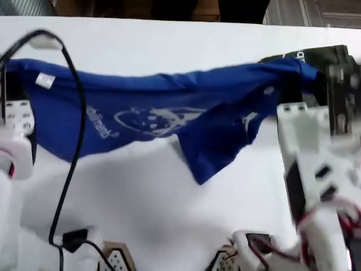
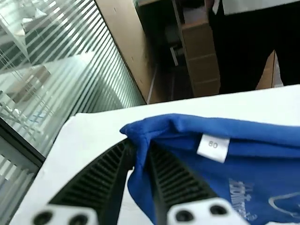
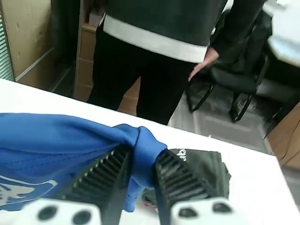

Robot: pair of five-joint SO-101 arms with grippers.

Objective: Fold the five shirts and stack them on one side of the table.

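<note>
Because each end is pinched and lifted, the blue shirt (image 1: 152,113) hangs stretched across the upper half of the high view, sagging above the desk (image 1: 169,214), probably to spread it flat for folding. The left tool (image 2: 139,149) is squeezed narrow on the corner beside the white label (image 2: 213,146). The right tool (image 3: 143,155) clamps the opposite bunched end, near a dark folded shirt (image 3: 201,164).

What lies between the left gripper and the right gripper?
The blue fabric shirt with a white print spans that whole stretch, one end pinched in the left gripper, the other in the right gripper; the high view shows it.
</note>
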